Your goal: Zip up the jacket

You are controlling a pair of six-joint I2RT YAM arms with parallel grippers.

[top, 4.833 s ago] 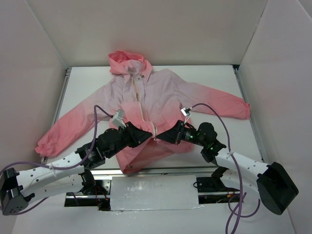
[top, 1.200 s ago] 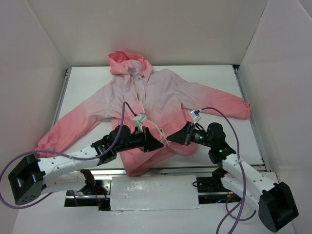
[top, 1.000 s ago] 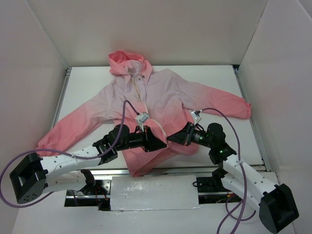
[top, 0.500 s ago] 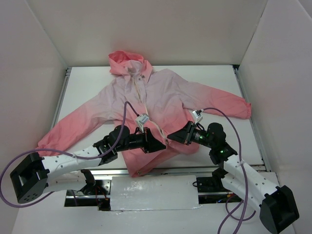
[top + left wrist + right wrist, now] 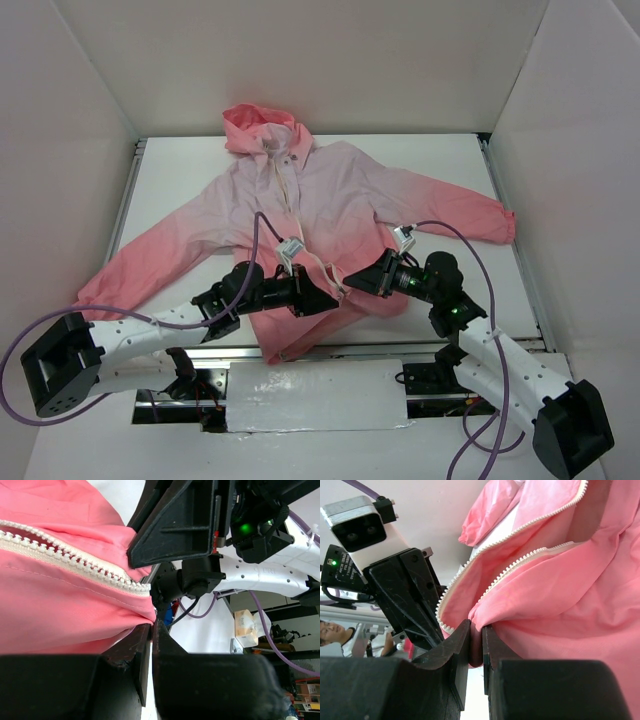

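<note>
The jacket lies spread on the table, hood at the far end and coral hem towards the arms. Its pale zipper runs down the front and stands apart at the bottom. My left gripper and right gripper meet tip to tip at the raised hem. In the left wrist view the left gripper is shut on the coral hem edge just below the zipper teeth. In the right wrist view the right gripper is shut on a fold of coral fabric beside the other row of teeth.
White walls enclose the table on three sides. A metal rail runs along the left edge. A silver plate covers the near edge between the arm bases. Purple cables loop over both arms.
Over the last seconds both grippers have moved right with the hem. In the last half second they have barely shifted.
</note>
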